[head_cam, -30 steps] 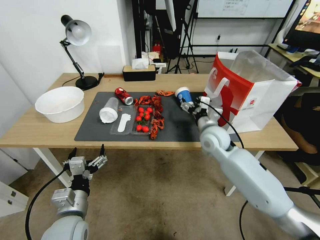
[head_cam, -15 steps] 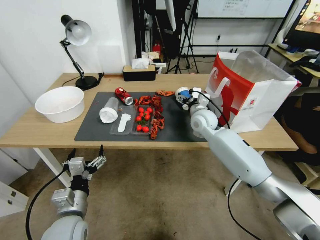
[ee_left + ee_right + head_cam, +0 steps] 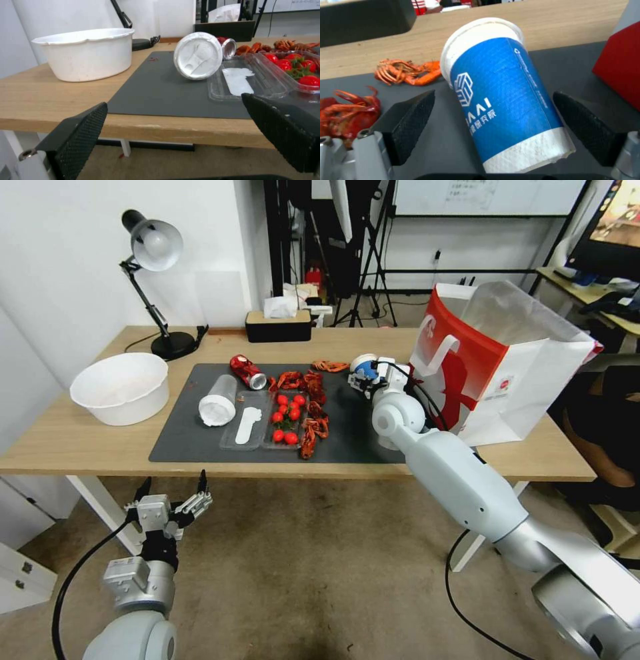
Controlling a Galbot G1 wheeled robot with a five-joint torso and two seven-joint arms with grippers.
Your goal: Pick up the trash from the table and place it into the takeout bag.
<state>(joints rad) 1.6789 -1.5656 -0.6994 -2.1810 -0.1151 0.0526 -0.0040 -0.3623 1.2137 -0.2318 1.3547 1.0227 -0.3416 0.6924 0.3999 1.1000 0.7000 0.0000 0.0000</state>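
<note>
Left gripper (image 3: pixel 172 499): parked low in front of the table edge, fingers spread wide, holding nothing.
Right gripper (image 3: pixel 493 120): reaching over the mat, fingers apart on either side of the paper cup (image 3: pixel 501 97), not yet touching it; nothing held.
Paper cup: blue and white, lying on its side on the dark mat (image 3: pixel 353 430), just beside the takeout bag (image 3: pixel 507 360). It looks light and thin-walled, likely to cave in if squeezed hard and to roll if nudged. Best taken across the middle of the body, with a gentle grip.
Other trash: clear plastic cup (image 3: pixel 218 401) lying on its side, crushed red can (image 3: pixel 247 371) behind it, crayfish shells (image 3: pixel 308 393) and a clear tray of small tomatoes (image 3: pixel 285 417) mid-mat.
Takeout bag: standing open at the right end of the table, clear liner rising above the rim, so a drop from above looks workable.
Table (image 3: pixel 80 437): light wood, with a white basin (image 3: pixel 120 388) at the left, a desk lamp (image 3: pixel 155 280) and a dark tissue box (image 3: pixel 278 325) along the back.
Room: white wall on the left, stands and cables behind.
</note>
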